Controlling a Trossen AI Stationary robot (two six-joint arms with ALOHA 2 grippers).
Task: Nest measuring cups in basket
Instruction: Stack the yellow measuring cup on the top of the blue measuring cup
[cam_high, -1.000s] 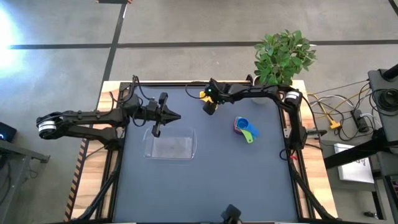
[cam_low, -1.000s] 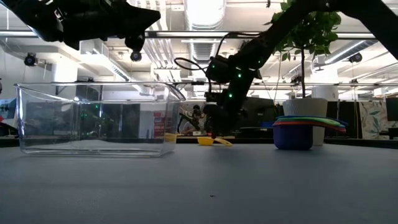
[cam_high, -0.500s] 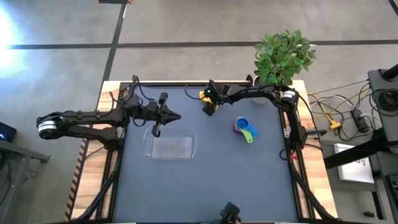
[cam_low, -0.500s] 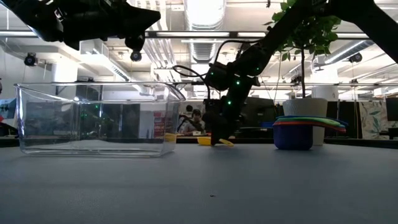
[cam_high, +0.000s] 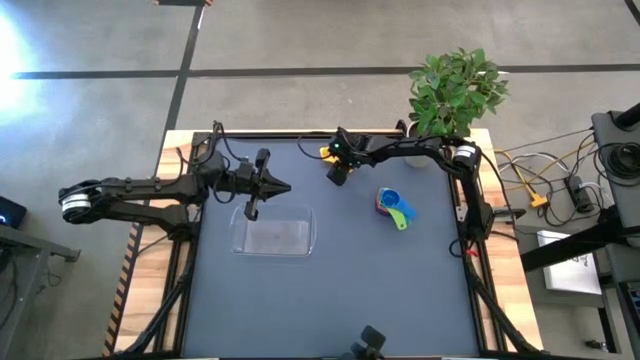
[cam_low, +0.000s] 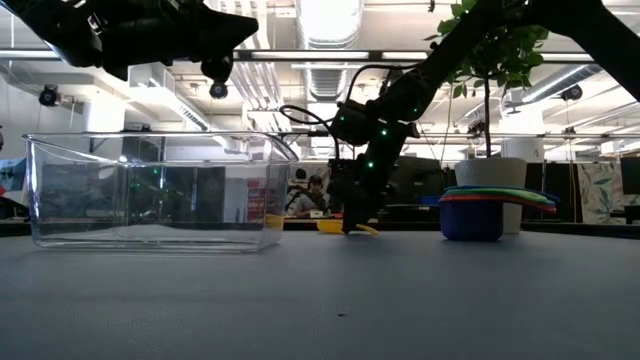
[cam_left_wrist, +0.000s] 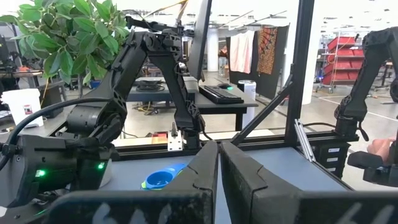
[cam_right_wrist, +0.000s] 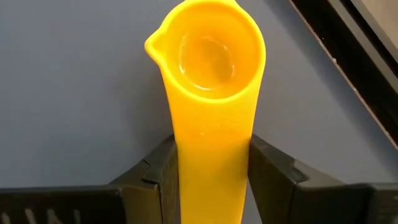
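My right claw is closed on the handle of the yellow cup, low over the desk at the far edge. My left claw hangs closed and holding nothing, above the basket. Other cups stacked right of the basket.

The right gripper has moved slightly down, gripping the yellow cup.

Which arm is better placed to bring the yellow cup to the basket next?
The right. Its end effector is already shut on the yellow cup by its handle, at the table's far edge. The left end effector hangs shut and empty over the basket's far rim, away from any cup.
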